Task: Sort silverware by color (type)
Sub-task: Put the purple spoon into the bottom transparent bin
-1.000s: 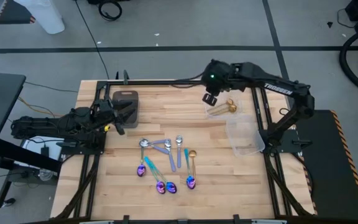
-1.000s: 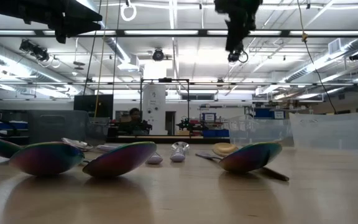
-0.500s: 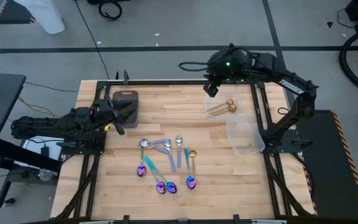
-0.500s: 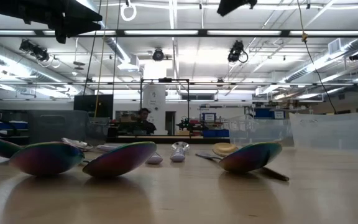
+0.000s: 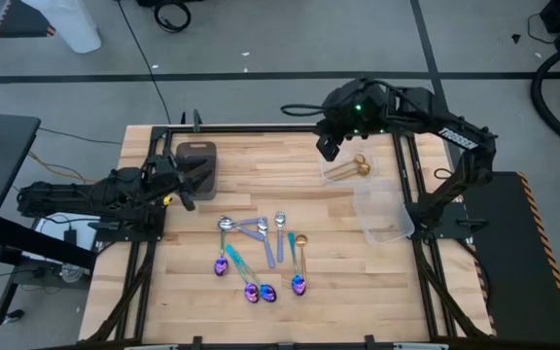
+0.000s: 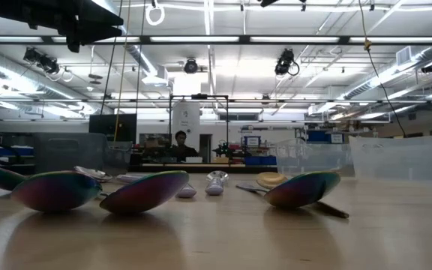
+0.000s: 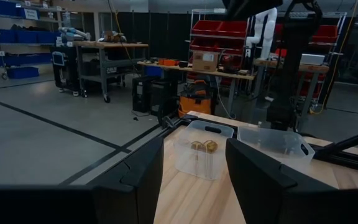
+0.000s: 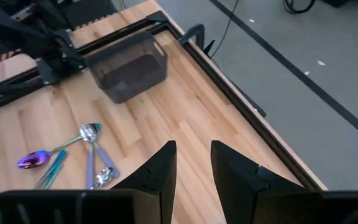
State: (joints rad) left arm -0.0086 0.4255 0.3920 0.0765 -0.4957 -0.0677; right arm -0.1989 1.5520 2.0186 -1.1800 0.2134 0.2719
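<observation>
**Spoons clustered mid-table, gold ones in the far container**

The loose silverware [image 5: 261, 255] lies on the wooden table [image 5: 192, 301], in its middle toward the near edge. Most of these spoons run roughly front to back. The silver ones [image 5: 280, 222] have their bowls toward the far side. The iridescent ones [image 5: 298, 284] have their bowls toward the near edge, and one gold spoon [image 5: 300, 243] lies among them. More gold spoons [image 5: 348, 167] lie slanted inside a clear container [image 5: 335, 175] at the table's right, with a second clear container [image 5: 382, 214] just in front of it.

The right gripper [image 5: 328, 145] hangs above the table's far edge, just beside the gold-filled container, fingers [image 8: 160, 165] slightly apart and empty, well apart from the loose spoons. The left gripper [image 5: 185, 185] rests at the table's left beside the dark tray [image 5: 198, 161], fingers [image 7: 143, 177] apart, holding nothing.
</observation>
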